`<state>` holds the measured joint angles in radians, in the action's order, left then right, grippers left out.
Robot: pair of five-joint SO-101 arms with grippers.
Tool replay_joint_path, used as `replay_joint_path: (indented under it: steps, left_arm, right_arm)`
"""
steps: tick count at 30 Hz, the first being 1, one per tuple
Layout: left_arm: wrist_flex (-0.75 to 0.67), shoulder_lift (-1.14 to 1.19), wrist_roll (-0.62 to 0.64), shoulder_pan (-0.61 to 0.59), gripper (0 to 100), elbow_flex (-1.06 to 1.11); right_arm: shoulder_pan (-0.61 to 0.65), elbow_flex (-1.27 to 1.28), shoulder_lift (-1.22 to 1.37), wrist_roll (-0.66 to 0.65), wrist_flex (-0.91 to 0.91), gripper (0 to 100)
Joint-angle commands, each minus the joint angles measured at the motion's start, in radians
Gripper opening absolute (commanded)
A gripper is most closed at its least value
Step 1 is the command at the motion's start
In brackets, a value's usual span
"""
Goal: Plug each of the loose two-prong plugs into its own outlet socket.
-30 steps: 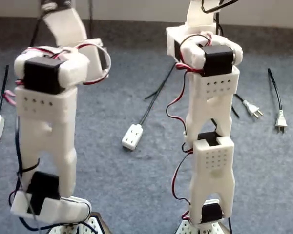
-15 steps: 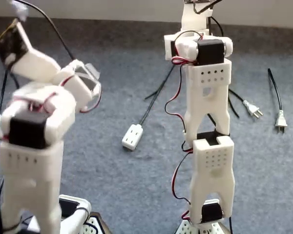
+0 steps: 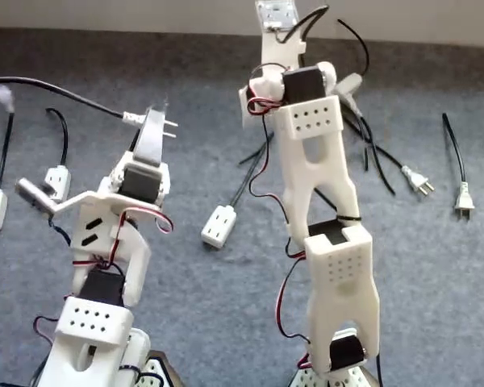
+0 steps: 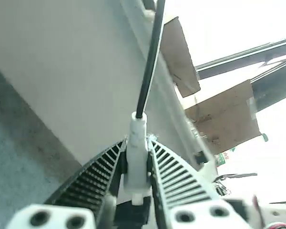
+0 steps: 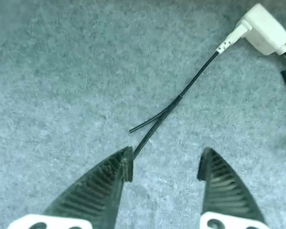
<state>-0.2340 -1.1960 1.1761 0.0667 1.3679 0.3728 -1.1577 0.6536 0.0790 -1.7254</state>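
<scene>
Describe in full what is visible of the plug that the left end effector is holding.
The plug is small, white and plastic by its look, with a narrower collar where a thin black cable enters it. The left end effector is shut on its body, with one ribbed finger on each side. In the high view its two metal prongs stick out bare past the fingers, pointing away from the cable, which runs off to the left edge. Nothing else touches the plug.

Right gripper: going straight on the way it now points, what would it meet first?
Probably the thin black cable lying on the grey carpet, just ahead of the open right gripper; depth is unclear, so it may land on bare carpet beside it.
</scene>
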Motion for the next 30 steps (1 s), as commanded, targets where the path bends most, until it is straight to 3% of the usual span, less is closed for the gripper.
replay_joint_path:
  steps: [1, 7, 14, 30]
  left_arm:
    - [-0.089, 0.025, 0.014, -0.007, 1, 0.005]
    - [-0.181, 0.062, 0.015, 0.018, 1, 0.030]
    - [-0.338, 0.059, 0.012, 0.076, 1, 0.090]
    - [-0.342, 0.061, 0.014, 0.122, 1, 0.110]
  right_arm:
    - [0.028, 0.050, -0.062, 0.012, -0.041, 19.5]
    - [0.116, 0.082, -0.062, 0.006, -0.041, 19.2]
    - [0.124, 0.085, -0.059, 0.012, -0.041, 19.2]
    - [0.234, 0.134, -0.058, 0.074, -0.039, 19.2]
